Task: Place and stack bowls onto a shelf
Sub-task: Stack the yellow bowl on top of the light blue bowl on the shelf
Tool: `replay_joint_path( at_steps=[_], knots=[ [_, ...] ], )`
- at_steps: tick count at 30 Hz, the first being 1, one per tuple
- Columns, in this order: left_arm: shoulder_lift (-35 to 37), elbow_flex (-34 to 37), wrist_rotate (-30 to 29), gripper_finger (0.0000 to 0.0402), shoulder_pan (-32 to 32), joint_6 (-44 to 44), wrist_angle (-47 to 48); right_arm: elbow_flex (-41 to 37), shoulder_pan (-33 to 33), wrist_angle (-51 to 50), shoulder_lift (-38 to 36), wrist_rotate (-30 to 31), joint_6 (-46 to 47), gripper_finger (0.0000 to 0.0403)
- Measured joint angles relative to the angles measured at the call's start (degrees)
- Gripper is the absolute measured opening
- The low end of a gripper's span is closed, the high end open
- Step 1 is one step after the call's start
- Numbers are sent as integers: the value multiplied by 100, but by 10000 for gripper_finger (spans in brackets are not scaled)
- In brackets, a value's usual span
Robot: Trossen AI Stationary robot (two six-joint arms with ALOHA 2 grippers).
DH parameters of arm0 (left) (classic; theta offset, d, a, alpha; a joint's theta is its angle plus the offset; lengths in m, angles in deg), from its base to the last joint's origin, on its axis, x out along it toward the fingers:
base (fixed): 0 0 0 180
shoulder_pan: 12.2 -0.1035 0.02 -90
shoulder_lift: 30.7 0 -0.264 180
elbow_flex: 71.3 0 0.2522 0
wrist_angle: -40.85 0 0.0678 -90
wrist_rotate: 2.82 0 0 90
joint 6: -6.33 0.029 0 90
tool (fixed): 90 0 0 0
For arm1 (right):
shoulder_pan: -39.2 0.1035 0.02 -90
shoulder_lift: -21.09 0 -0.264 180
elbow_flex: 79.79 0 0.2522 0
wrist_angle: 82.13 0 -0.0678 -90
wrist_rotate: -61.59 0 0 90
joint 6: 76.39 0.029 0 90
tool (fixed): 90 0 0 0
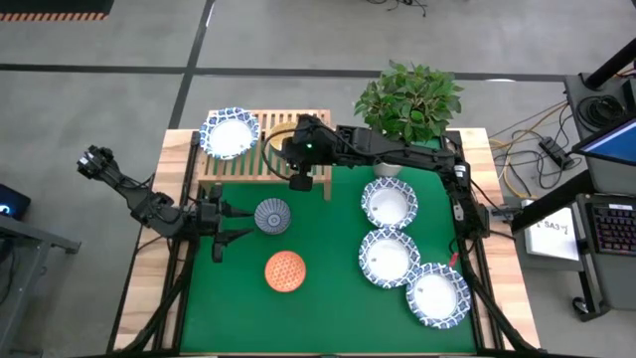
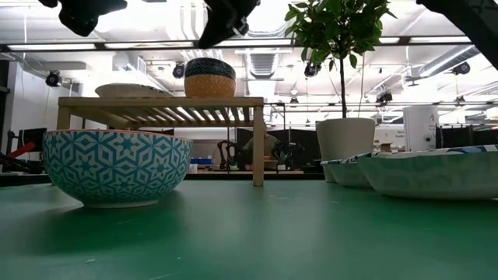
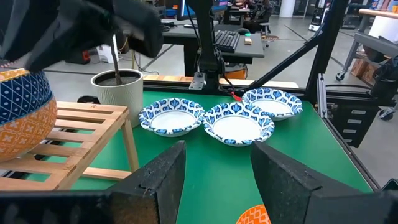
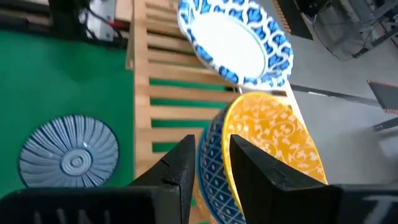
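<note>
The light-wood shelf [image 1: 260, 161] stands at the mat's far left. A wide white bowl with a blue rim [image 1: 230, 134] rests on its left end. Beside it on the slats sits a small bowl [image 2: 209, 78], yellow-orange inside [image 4: 273, 143] with a blue patterned band under its rim. My right gripper [image 2: 226, 27] hangs open just above this bowl. In the right wrist view its fingers [image 4: 180, 168] line up on either side of the rim. My left gripper [image 1: 221, 231] waits open left of the grey-blue bowl [image 1: 272, 215], which lies mouth up on the mat.
A red-orange bowl [image 1: 285, 270] stands on the mat's near middle. Three wide blue-rimmed bowls [image 1: 389, 202] [image 1: 389, 257] [image 1: 436, 294] lie in a row on the right. A potted plant [image 1: 407, 99] stands at the far right of the shelf. A star-patterned bowl [image 2: 117, 165] fills the low view's left.
</note>
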State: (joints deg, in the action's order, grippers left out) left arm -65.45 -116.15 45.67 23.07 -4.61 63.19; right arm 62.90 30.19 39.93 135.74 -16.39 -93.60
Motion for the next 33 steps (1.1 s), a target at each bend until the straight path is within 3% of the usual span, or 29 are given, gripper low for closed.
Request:
replay_joint_path(
  at_steps=[4, 9, 11, 23, 33],
  knots=[
    [4, 0, 0, 166, 0, 11, 2, 119, 63, 178, -7, -199, 307, 86],
    [-1, 0, 0, 166, 0, 22, 2, 83, 63, 794, -9, -1782, 559, 77],
    [2, 0, 0, 166, 0, 18, 2, 3, 78, 1124, -9, -2037, 559, 72],
    [-3, 0, 0, 166, 0, -11, 2, -638, 136, 2169, 13, -2148, 474, 45],
    [-453, 81, 6, 166, 7, -977, -141, -1017, 535, 2701, 13, -2316, -67, 26]
  ],
)
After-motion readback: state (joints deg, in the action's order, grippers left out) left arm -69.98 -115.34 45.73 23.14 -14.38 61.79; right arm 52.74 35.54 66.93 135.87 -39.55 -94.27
